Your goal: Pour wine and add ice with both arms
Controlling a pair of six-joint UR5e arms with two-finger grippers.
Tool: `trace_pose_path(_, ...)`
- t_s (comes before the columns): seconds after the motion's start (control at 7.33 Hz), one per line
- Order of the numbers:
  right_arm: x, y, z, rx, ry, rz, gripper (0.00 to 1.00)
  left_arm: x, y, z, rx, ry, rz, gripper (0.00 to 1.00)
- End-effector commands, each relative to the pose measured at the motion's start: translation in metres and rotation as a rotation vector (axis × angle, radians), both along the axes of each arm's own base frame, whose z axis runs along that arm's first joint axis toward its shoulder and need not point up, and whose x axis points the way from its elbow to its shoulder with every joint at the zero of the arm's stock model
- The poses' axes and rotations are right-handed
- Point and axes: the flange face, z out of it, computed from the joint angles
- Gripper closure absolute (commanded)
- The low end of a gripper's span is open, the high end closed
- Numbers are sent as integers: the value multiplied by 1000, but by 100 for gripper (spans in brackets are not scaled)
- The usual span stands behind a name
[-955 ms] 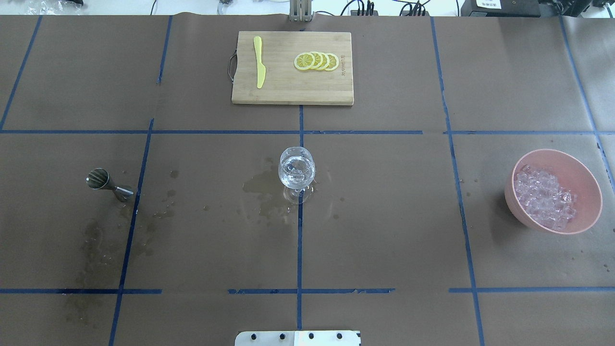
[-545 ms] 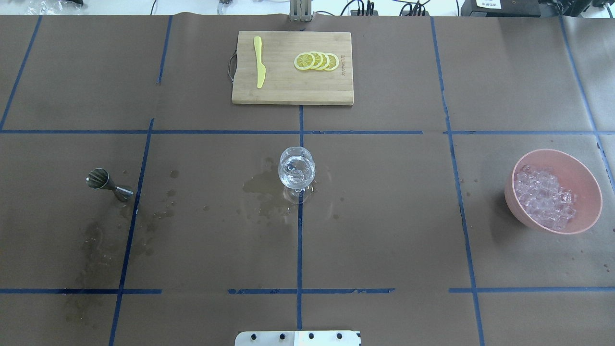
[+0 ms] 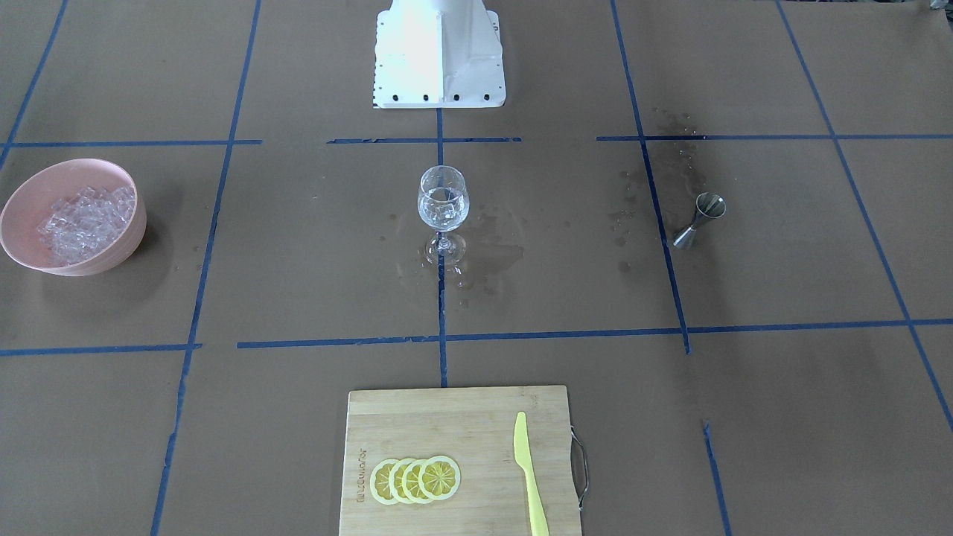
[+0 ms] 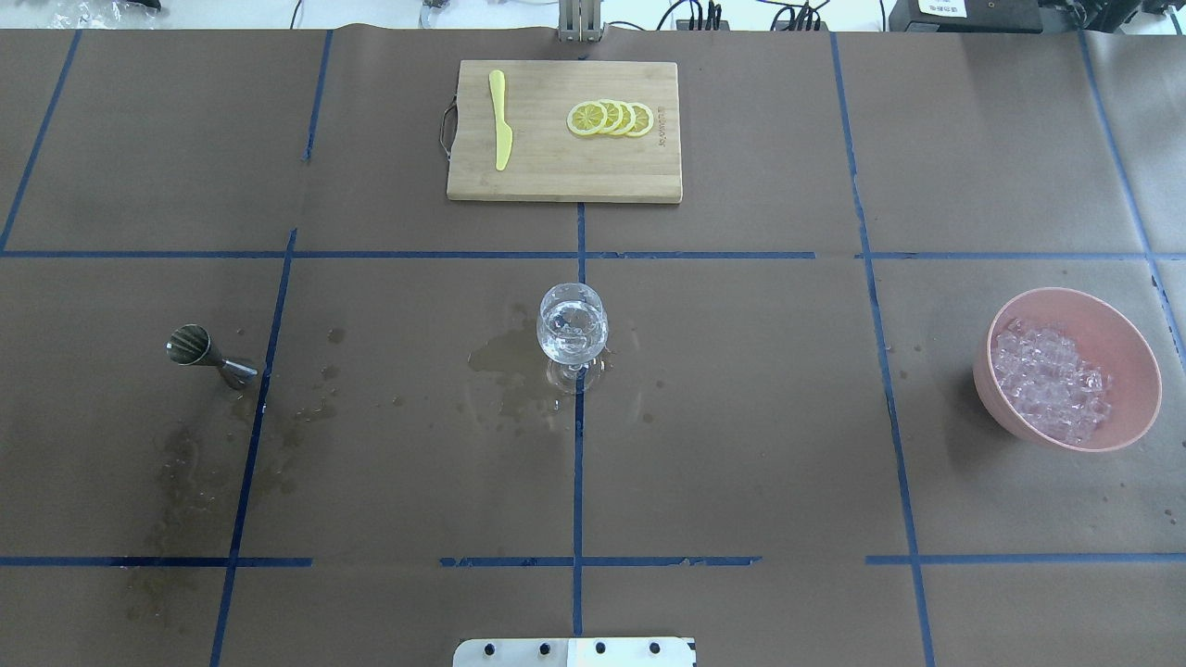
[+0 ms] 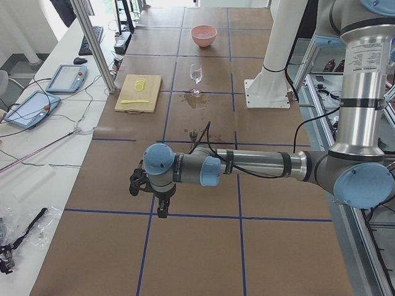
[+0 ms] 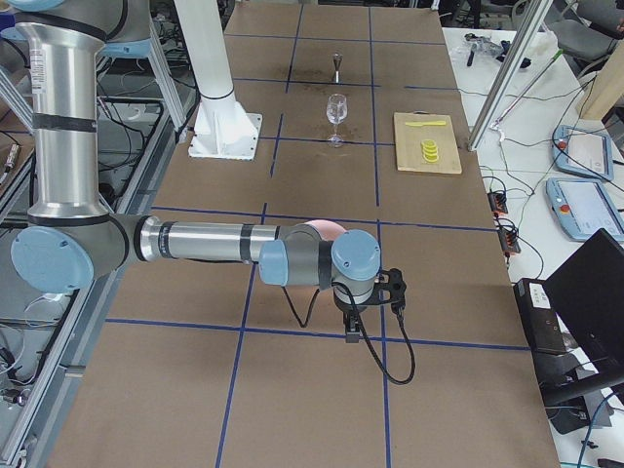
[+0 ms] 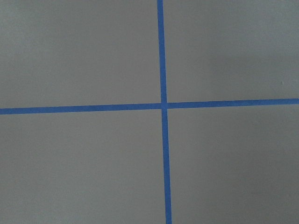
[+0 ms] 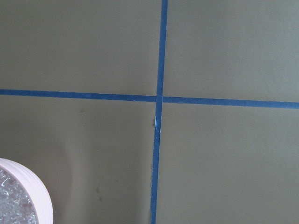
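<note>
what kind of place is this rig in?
Probably a robotics lab, not a bar: left arm and right arm at a table gridded with blue tape, teach pendants on the side bench.

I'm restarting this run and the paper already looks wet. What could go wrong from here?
1. The wine glass stands on a thin stem in a wet patch; a sideways nudge might slide or tip it.
2. The narrow jigger stands among splash marks; an off-centre grasp could topple it.
3. The right arm waits near the pink bowl of ice; a low sweep inward could clip its rim and scatter cubes.
</note>
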Motion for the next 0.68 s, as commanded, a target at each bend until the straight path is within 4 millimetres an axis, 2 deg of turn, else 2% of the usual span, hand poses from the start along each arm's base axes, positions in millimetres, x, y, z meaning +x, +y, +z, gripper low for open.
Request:
trace_pose_path(0.0, 0, -10, -13, 26, -1, 0, 0, 0, -3, -4, 7, 0, -1, 0)
trace_pose_path(0.27, 1, -18, -20, 39, 3, 1, 0, 0, -4, -6, 10, 0, -1, 0)
trace_pose_path(0.55, 1, -16, -16, -59, -6, 85, 0, 0, -3, -5, 9, 0, -1, 0)
